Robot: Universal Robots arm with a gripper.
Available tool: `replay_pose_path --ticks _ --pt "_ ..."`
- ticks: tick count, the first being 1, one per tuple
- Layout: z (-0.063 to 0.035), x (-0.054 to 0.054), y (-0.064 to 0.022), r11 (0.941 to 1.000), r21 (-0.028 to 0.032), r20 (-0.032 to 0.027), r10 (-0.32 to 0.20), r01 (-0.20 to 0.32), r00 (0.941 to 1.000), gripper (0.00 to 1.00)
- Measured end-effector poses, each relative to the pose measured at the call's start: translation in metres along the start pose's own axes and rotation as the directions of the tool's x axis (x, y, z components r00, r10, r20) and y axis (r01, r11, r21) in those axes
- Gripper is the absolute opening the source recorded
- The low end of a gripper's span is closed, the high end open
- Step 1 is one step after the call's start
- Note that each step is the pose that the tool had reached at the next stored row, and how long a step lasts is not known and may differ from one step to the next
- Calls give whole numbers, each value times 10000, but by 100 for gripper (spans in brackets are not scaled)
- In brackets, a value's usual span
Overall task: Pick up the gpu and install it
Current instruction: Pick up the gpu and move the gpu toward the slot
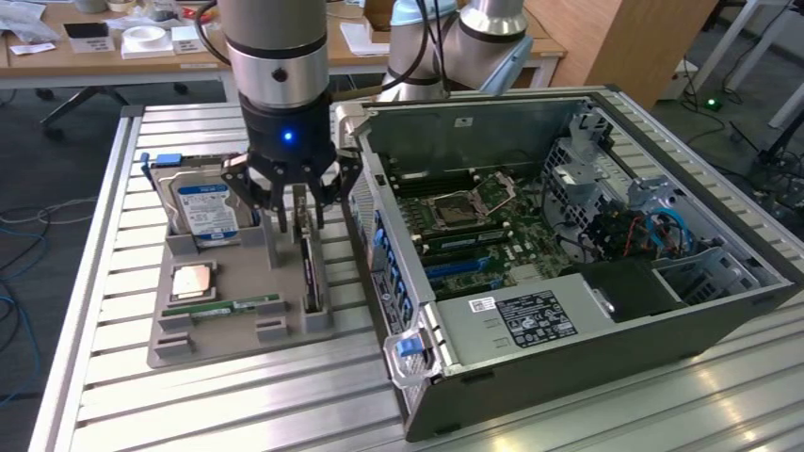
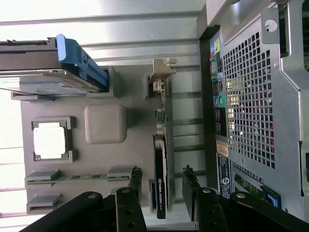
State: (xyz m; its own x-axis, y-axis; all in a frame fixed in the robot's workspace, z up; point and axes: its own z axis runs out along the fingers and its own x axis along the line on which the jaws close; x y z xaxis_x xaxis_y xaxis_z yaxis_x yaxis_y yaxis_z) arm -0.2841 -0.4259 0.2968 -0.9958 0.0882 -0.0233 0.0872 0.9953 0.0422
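Observation:
The gpu [image 1: 309, 275] is a thin dark card standing on edge in a slot of the grey holder tray [image 1: 245, 264], on the side nearest the computer case. In the wrist view the gpu [image 2: 161, 159] runs lengthwise with its silver bracket [image 2: 161, 72] at the far end. My gripper [image 1: 299, 221] hangs over the card, well short of its bracket-free end. It is open, and in the wrist view my gripper [image 2: 162, 186] has one black finger [image 2: 136, 180] on each side of the card, with a gap on both sides. Nothing is held.
The tray also carries a silver hard drive [image 1: 205, 202] with a blue-white label, a square processor [image 1: 192, 280] and a green memory stick [image 1: 224, 306]. The open computer case [image 1: 703, 311] stands close on the exterior view's right, motherboard [image 1: 472, 221] exposed. A slatted metal table [image 1: 251, 395] lies underneath.

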Motion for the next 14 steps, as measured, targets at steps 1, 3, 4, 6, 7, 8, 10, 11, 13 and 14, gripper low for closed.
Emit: replay_pose_path --ticks 1,3,4,6,7,8,10,11,13,14 --pt "7 0 -1 10000 0 0 -1 1 10000 47" --pt "21 0 -1 10000 0 0 0 0 10000 47" --pt "27 1 -1 10000 0 1 0 0 10000 47" --pt "27 1 -2 10000 2 -2 -1 1 10000 47" --pt "28 1 -2 10000 2 -2 0 0 10000 47" --pt "28 1 -2 10000 1 -1 0 0 10000 47" --pt "30 1 -1 10000 0 0 0 0 10000 47" --pt "36 1 -1 10000 -3 3 0 0 10000 47" --pt "49 1 -2 10000 -1 1 0 0 10000 47" --pt "58 1 -2 10000 0 1 0 0 10000 47"
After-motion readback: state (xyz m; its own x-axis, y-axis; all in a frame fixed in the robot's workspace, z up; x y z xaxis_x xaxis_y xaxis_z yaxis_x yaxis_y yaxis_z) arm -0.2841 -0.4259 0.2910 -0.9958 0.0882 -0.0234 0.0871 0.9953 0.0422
